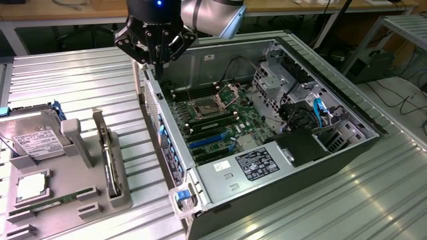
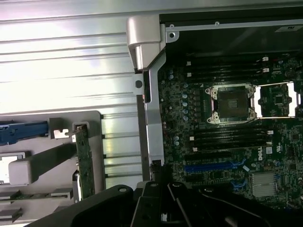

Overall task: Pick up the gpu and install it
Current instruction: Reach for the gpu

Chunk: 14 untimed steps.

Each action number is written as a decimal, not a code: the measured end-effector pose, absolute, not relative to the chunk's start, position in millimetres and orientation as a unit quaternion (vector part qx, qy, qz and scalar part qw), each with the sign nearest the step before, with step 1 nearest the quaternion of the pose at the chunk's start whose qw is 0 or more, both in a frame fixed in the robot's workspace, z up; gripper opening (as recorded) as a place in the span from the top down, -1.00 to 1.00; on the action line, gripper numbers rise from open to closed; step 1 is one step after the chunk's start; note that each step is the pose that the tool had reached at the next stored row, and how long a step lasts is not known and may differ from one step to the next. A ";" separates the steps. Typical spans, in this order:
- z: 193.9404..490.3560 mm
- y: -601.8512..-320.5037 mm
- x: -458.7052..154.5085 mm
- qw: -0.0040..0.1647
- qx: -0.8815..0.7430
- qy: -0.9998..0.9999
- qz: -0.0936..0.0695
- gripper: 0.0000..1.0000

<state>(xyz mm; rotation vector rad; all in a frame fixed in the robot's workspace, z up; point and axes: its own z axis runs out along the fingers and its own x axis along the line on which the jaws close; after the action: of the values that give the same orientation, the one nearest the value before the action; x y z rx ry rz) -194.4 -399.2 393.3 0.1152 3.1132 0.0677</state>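
The gpu [image 1: 105, 159] stands on its long edge in a slot of the grey holder [image 1: 123, 197] at the exterior view's left, beside the open computer case. In the wrist view the gpu [image 2: 84, 163] appears as a thin card edge in the same holder [image 2: 94, 124]. My gripper [image 1: 157, 59] hangs shut and holds nothing, just above the case's rear wall [image 1: 152, 107], well away from the gpu. In the wrist view my gripper [image 2: 160, 187] is a dark shape over that wall. Blue card slots [image 1: 207, 142] lie bare on the motherboard [image 2: 213, 166].
A silver hard drive [image 1: 30, 137] with a white label, a square silver chip [image 1: 30, 186] and a narrow green memory stick [image 1: 57, 201] also sit in the holder. The case holds a processor socket [image 1: 208, 106], a drive cage [image 1: 280, 80] and a power supply [image 1: 257, 162]. The ribbed metal table [image 1: 80, 80] surrounds everything.
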 end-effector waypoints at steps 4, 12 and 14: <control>393.2 -399.5 -198.4 0.012 0.025 0.999 0.022 0.79; 389.5 -402.3 -221.5 0.014 0.015 0.999 0.036 0.79; 389.3 -408.9 -222.9 0.014 0.015 0.999 0.037 0.79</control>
<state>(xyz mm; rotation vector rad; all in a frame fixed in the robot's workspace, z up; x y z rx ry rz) -222.9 -408.9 389.3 0.0458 3.1112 0.1141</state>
